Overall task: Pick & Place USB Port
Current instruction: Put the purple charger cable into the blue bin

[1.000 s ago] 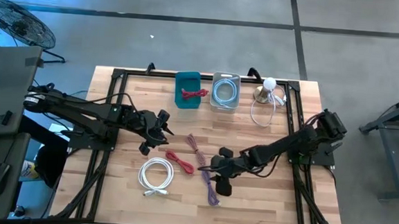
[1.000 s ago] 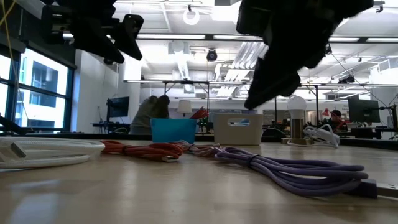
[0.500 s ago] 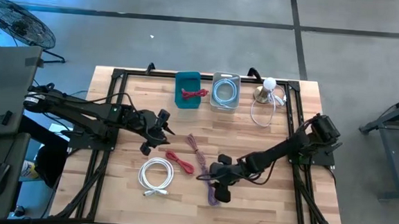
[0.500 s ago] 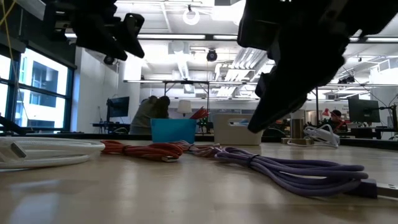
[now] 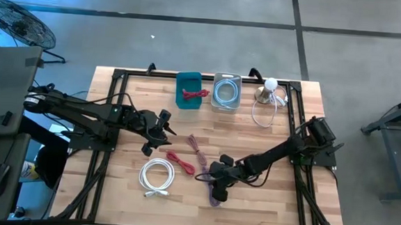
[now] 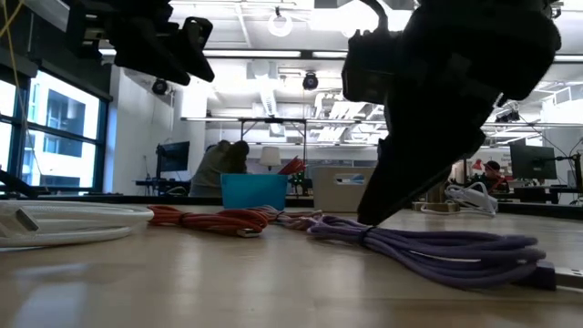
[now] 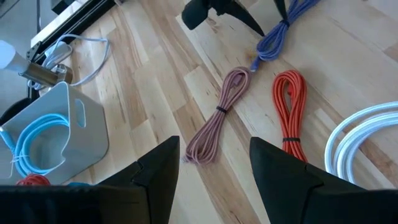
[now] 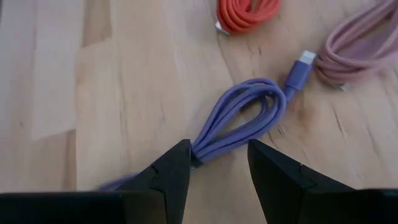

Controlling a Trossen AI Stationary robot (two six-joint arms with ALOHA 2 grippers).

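Note:
The purple cable bundle (image 5: 213,198) lies flat on the table's near middle. My right gripper (image 5: 217,185) is down over it, open, with one finger on each side of the bundle's tied middle (image 8: 198,155). In the low view its tips (image 6: 372,217) reach table height beside the purple cable (image 6: 437,251). My left gripper (image 5: 156,132) hovers open above the table's left middle, and its wrist view (image 7: 214,168) looks over the cables. A red bundle (image 5: 181,163), a pink bundle (image 5: 198,149) and a white coil (image 5: 157,176) lie nearby. My right gripper straddles the purple bundle at its tied middle (image 8: 198,155), slanting down from the table's right, with the fingers across the strands. The bundle lies flat on the table. I cannot tell whether the fingers touch it.
At the far edge stand a teal bin (image 5: 188,89) holding a red cable and a grey bin (image 5: 226,91) holding a light blue one. A lamp (image 5: 267,89) with a white cord (image 5: 262,115) is to their right. The black frame (image 5: 110,107) borders the table.
My right gripper has come down and a little toward the table's near left, onto the purple bundle. It now stands at table height astride it. In the low view the bundle has shifted slightly and bulged.

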